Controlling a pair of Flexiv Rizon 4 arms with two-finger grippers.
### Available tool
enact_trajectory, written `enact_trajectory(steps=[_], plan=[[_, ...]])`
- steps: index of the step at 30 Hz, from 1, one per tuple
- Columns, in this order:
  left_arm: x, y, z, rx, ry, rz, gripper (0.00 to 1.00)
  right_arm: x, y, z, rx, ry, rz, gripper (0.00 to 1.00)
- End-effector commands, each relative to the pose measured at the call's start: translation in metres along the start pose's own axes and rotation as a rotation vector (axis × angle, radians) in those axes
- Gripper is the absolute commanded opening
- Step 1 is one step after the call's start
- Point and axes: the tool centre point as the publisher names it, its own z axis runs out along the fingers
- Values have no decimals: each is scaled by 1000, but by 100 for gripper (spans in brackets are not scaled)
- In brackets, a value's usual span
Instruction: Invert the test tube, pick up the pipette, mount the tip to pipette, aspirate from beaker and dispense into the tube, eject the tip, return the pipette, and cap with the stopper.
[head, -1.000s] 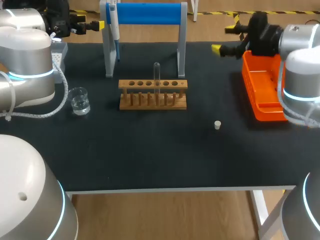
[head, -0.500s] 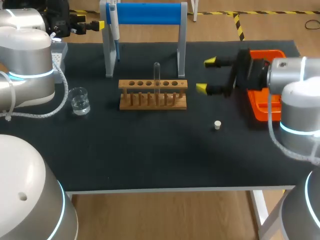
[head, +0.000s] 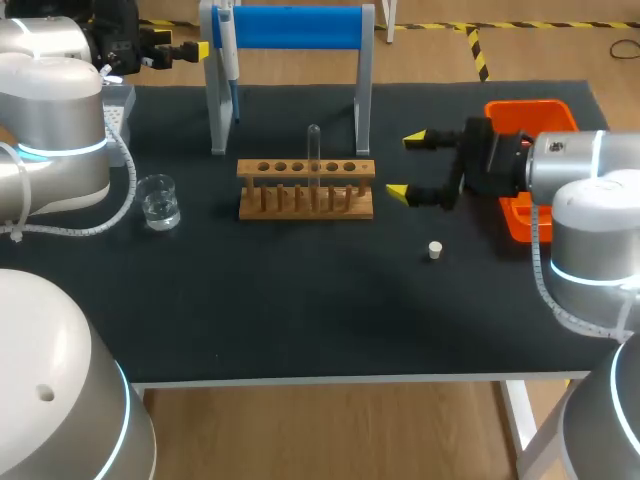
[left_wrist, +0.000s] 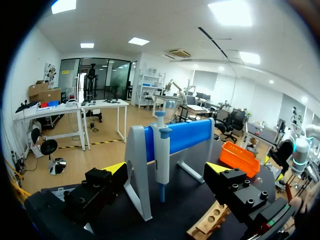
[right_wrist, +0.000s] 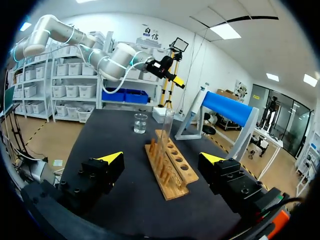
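Observation:
A clear test tube (head: 313, 155) stands upright in the wooden rack (head: 305, 188) at mid-table. The pipette (head: 228, 50) hangs on the blue-barred stand (head: 290, 28) behind the rack. A glass beaker (head: 159, 202) holding clear liquid sits left of the rack, and a small white stopper (head: 435, 250) lies to the rack's front right. My right gripper (head: 406, 166) is open just right of the rack, holding nothing; its wrist view looks along the rack (right_wrist: 170, 165) to the tube (right_wrist: 166, 132). My left gripper (head: 200, 50) is open at the far left, facing the pipette (left_wrist: 161, 150).
An orange tray (head: 525, 113) sits at the right behind my right arm. A pale tip box (head: 118, 105) shows partly behind my left arm. The stand's grey legs (head: 363, 110) rise just behind the rack.
My right arm has swung left from over the orange tray and turned, bringing its open gripper near the rack's right end. The left arm has not moved.

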Motion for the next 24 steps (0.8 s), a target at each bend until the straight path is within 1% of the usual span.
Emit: enact_trajectory(steps=[1, 5, 7, 9, 13, 16, 18, 21, 24], plan=[[0, 0, 0, 1, 0, 0, 100, 0, -1, 0, -3, -1, -1, 100], [0, 0, 0, 1, 0, 0, 100, 0, -1, 0, -3, -1, -1, 100], [19, 11, -11, 26, 25, 14, 100, 0, -1, 0, -3, -1, -1, 100], [38, 25, -23, 35, 34, 33, 100, 0, -1, 0, -3, -1, -1, 100], [75, 56, -46, 55, 63, 38, 100, 0, -1, 0, -3, -1, -1, 100], [102, 75, -63, 71, 82, 58, 100, 0, -1, 0, -3, -1, -1, 100], [116, 85, -71, 71, 89, 79, 100, 0, -1, 0, -3, -1, -1, 100], [136, 97, -81, 78, 120, 124, 100, 0, -1, 0, -3, -1, -1, 100], [152, 107, -87, 59, 136, 168, 100, 0, -1, 0, -3, -1, -1, 100]])
